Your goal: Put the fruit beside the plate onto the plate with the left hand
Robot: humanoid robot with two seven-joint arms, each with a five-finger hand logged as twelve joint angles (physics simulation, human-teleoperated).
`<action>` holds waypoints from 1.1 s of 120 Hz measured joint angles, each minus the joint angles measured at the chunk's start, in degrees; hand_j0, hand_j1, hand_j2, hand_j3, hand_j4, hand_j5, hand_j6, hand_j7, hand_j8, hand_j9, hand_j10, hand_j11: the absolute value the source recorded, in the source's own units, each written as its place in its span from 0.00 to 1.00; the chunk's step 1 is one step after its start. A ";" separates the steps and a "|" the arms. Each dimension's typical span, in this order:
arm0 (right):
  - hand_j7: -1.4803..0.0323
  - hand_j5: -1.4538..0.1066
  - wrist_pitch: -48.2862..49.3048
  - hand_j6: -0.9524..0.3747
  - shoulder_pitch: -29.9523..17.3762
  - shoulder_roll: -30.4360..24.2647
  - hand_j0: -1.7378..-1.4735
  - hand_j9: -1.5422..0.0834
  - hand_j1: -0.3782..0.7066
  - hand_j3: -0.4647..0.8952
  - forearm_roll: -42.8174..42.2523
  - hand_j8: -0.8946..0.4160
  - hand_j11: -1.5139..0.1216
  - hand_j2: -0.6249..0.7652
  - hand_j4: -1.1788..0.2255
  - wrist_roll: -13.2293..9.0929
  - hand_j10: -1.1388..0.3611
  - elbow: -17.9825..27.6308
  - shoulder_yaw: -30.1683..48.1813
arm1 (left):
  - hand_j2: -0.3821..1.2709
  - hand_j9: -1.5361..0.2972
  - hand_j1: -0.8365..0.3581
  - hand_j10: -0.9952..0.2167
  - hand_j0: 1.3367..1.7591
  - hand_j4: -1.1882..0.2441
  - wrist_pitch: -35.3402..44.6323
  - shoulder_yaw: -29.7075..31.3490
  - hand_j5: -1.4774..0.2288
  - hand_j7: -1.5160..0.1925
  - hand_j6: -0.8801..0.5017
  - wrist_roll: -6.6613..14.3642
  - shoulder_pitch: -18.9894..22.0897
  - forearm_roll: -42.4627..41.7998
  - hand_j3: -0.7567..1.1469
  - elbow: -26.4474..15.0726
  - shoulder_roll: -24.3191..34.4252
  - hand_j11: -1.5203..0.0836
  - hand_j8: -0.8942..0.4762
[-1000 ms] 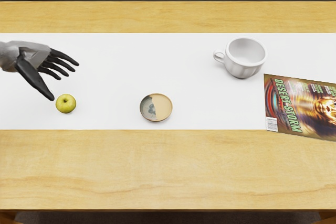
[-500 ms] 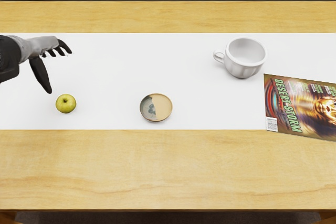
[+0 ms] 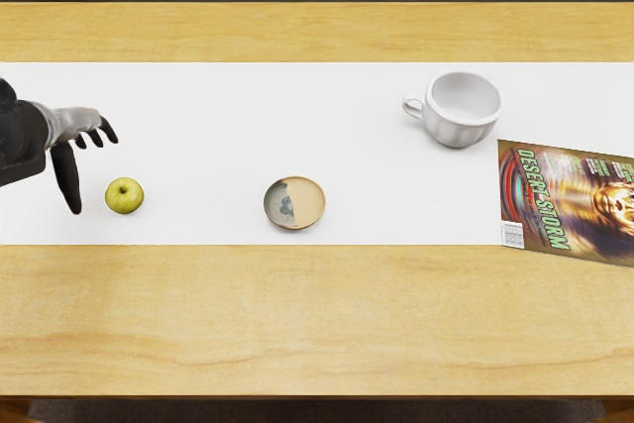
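A yellow-green apple (image 3: 125, 195) lies on the white table runner (image 3: 297, 96), well to the left of a small tan and grey plate (image 3: 294, 202). My left hand (image 3: 77, 151) comes in from the left edge and hovers just left of the apple, apart from it. Its fingers are spread, the thumb pointing down, and it holds nothing. The right arm does not show.
A white cup (image 3: 460, 107) stands at the back right of the runner. A magazine (image 3: 567, 200) lies at the right edge. The wooden table (image 3: 317, 314) stretches across the front.
My left hand has drawn back toward the left edge and dropped lower, now level with the apple's left side. The apple and plate have not moved.
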 joint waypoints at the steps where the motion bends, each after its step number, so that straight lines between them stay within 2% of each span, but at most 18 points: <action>1: 0.95 0.90 0.00 0.69 0.00 0.00 0.30 0.92 0.07 0.34 0.00 0.66 0.90 0.44 0.81 0.00 0.74 0.00 0.00 | 0.26 0.66 0.74 0.61 0.76 0.65 0.32 0.00 0.67 0.69 0.45 0.20 0.30 0.28 0.40 0.00 -0.30 0.74 0.47; 25: 0.95 0.90 0.00 0.69 0.00 0.00 0.30 0.92 0.07 0.34 0.00 0.66 0.90 0.44 0.81 0.00 0.74 0.00 0.00 | 0.26 0.66 0.74 0.61 0.76 0.65 7.79 -0.02 0.67 0.69 0.45 3.68 4.88 6.90 0.40 0.34 -5.83 0.74 0.47; 40: 0.95 0.90 0.00 0.69 0.00 0.00 0.30 0.92 0.07 0.34 0.00 0.66 0.90 0.44 0.81 0.00 0.74 0.00 0.00 | 0.26 0.66 0.74 0.61 0.76 0.65 10.47 -0.31 0.67 0.69 0.45 4.73 7.23 8.91 0.40 1.71 -9.02 0.74 0.47; 82: 0.95 0.90 0.00 0.69 0.00 0.00 0.30 0.92 0.07 0.34 0.00 0.66 0.90 0.44 0.81 0.00 0.74 0.00 -0.01 | 0.26 0.66 0.74 0.61 0.76 0.65 12.88 -1.67 0.67 0.69 0.45 5.09 11.52 9.68 0.40 6.90 -11.69 0.74 0.47; 132: 0.95 0.90 0.00 0.69 0.00 0.00 0.30 0.92 0.07 0.34 0.00 0.66 0.90 0.44 0.81 0.00 0.74 0.00 0.00 | 0.26 0.66 0.74 0.61 0.76 0.65 12.74 -2.88 0.67 0.69 0.45 5.06 14.37 9.76 0.40 7.81 -13.68 0.74 0.47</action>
